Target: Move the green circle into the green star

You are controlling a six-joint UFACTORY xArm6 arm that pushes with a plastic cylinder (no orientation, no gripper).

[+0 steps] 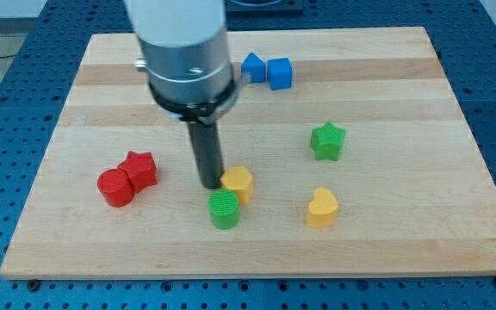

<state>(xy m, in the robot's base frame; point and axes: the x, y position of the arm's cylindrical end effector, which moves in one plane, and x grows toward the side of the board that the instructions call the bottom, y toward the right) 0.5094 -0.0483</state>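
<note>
The green circle [225,209] lies on the wooden board [386,250] below the view's middle. The green star [326,141] lies apart from it, up and to the view's right. My tip [209,184] sits just above and left of the green circle, right beside a yellow block [238,182] that touches the circle's upper right. The tip looks a small gap away from the circle.
A red circle [115,188] and a red star-like block [139,169] touch each other at the view's left. A yellow heart-like block [322,207] lies below the green star. Two blue blocks [268,71] sit near the top edge, one partly behind the arm.
</note>
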